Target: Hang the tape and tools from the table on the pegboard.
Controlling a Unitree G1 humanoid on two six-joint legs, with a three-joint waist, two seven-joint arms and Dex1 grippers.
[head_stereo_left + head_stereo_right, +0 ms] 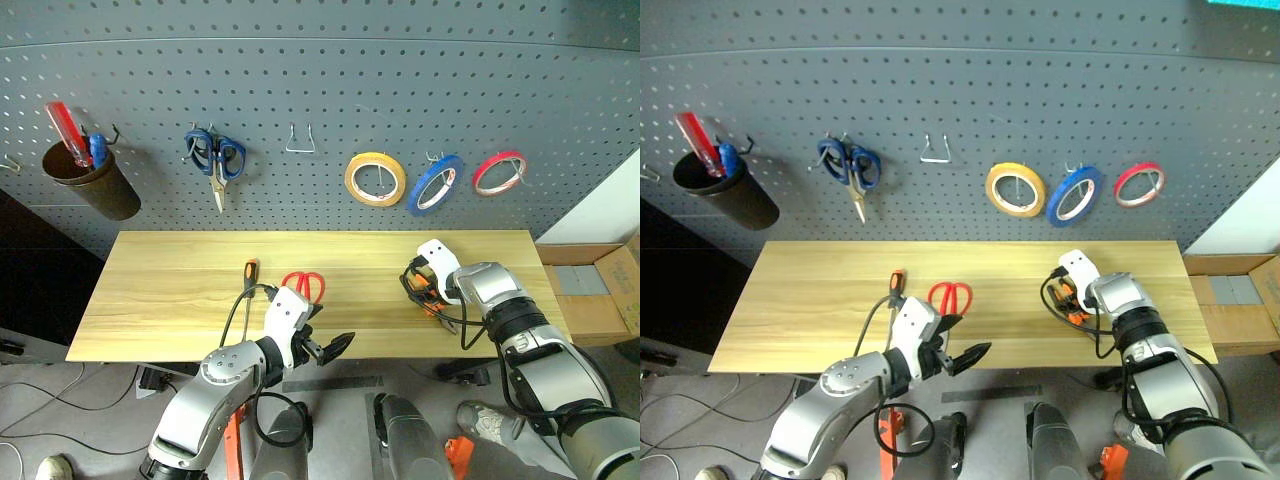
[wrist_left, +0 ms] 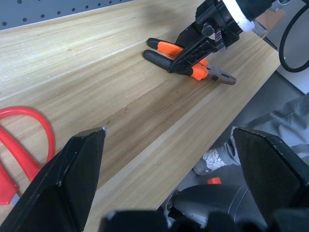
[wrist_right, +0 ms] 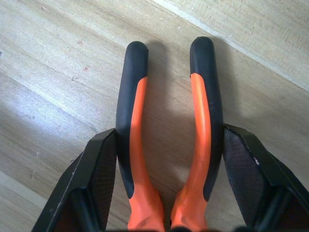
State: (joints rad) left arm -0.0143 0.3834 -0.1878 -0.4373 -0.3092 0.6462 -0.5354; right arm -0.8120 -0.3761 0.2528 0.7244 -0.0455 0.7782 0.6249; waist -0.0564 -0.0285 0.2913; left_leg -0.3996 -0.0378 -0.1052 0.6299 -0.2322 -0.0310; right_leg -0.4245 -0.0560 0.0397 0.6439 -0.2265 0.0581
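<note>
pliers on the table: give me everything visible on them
The pliers lie flat on the table near its front right edge. Both handles have an orange body with black outer grips and black tips; the grey metal nose points toward the table's front edge. The handles are slightly spread. The right claw straddles them, one black finger against the outside of each handle; the pliers are not yet lifted.

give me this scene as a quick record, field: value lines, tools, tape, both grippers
pliers: flat on the table, right side, both handles between the right gripper's fingers
right gripper: down over the pliers, fingers against the outer sides of the handles, nothing lifted yet
left gripper: open, empty, over the table's front edge
red-handled scissors: on the table, just beyond the left gripper
screwdriver: on the table, left of the scissors
blue tape: already on the pegboard, between yellow and red rolls
</note>
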